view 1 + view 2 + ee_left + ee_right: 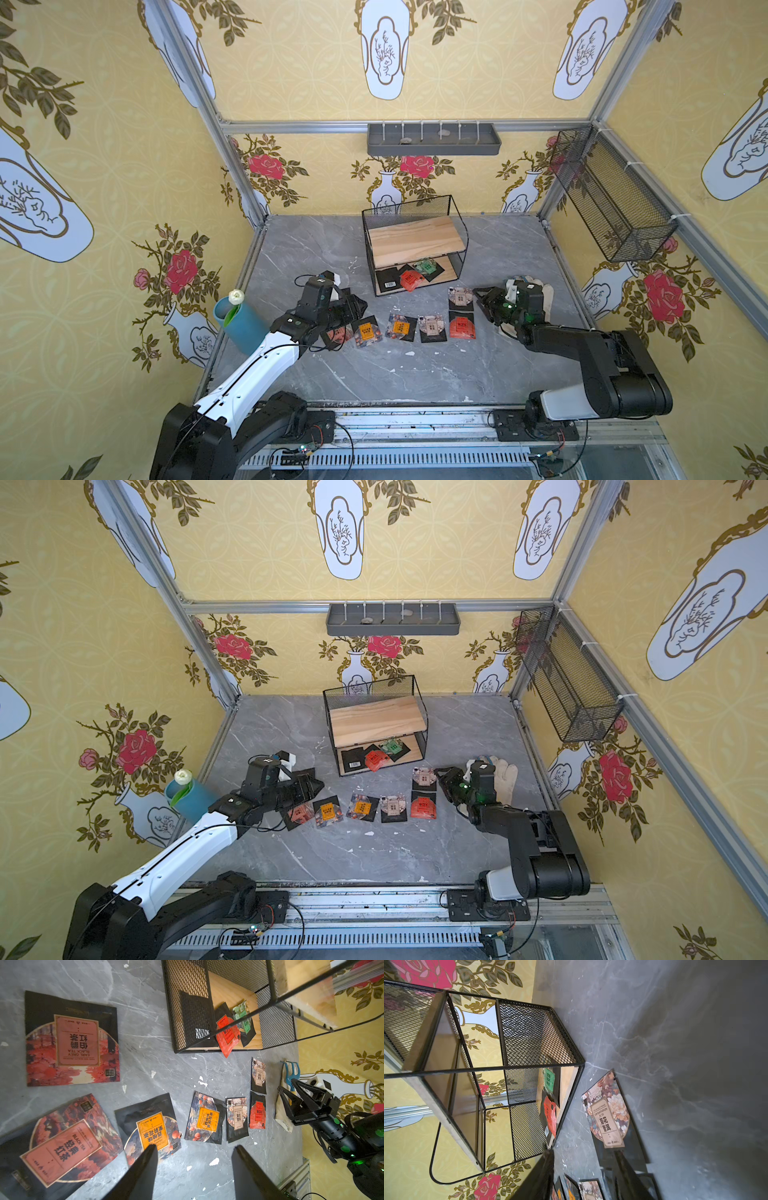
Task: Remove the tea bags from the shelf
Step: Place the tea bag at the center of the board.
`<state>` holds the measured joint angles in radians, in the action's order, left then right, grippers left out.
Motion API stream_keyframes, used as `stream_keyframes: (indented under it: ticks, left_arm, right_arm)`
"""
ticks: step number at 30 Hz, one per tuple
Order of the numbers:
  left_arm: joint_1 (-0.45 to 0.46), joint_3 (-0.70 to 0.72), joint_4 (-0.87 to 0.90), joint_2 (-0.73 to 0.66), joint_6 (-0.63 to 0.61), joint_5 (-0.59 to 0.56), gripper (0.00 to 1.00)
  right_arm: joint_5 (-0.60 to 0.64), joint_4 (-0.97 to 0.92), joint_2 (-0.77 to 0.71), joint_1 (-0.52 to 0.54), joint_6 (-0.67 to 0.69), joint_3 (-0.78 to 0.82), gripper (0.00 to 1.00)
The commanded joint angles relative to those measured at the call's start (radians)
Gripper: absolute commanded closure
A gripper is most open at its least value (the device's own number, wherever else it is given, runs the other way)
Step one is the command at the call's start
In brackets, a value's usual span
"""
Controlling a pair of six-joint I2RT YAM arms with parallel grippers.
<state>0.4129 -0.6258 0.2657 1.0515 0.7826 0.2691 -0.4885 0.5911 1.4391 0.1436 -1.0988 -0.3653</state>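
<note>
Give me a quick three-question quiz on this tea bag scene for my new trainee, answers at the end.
1. True or false: the top board of the shelf is bare.
2. Which sachet lies on the lower board: A green, B blue, C purple?
3. How many orange-fronted sachets lie on the table?
Key: 1 true; 2 A, the green sachet; 3 two.

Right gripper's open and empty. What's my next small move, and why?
Probably swing the right gripper toward the red bag: its jaws stand open over the table, and that bag overhangs the lower front edge of the shelf, nearest it.
</note>
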Motion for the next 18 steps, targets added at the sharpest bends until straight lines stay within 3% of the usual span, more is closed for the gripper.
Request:
stream_keyframes:
  ticks: [1, 7, 18]
  left_arm:
    - [0.017, -0.013, -0.034, 0.012, -0.009, 0.005, 0.4]
    - [0.075, -0.05, -0.056, 0.072, -0.024, -0.007, 0.43]
    - [0.078, -0.169, -0.203, 0.272, -0.068, 0.012, 0.47]
  right_arm:
    - [-0.013, -0.01, 0.005, 0.003, 0.023, -0.011, 0.52]
    - [-0.009, -0.07, -0.002, 0.029, 0.083, -0.066, 0.52]
    - [0.019, -0.1, -0.013, 0.094, 0.144, -0.11, 0.53]
